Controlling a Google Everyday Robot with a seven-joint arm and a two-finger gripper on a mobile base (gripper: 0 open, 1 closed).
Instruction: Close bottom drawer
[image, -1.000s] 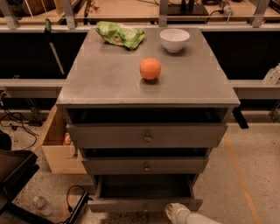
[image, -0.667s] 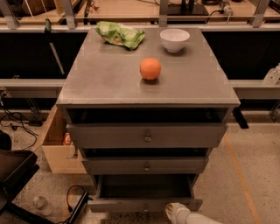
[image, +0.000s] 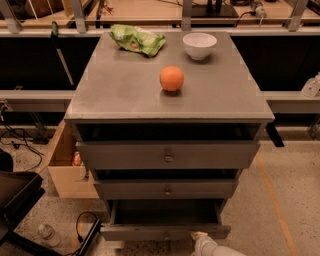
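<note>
My gripper has shifted slightly in the last second. My gripper (image: 205, 244) still sits low, just before the right part of the bottom drawer (image: 150, 232), which stays pulled out. Whether the gripper is parted I cannot tell. The push is still to come.

On the table (image: 125, 97), the fruit (image: 172, 78) sits central, with the bag (image: 137, 39) behind-left and the bowl (image: 199, 45) behind-right. The bottom drawer (image: 165, 232) projects beneath the upper drawers (image: 167, 155). The gripper (image: 201, 241) is just before its front, right of centre.
</note>
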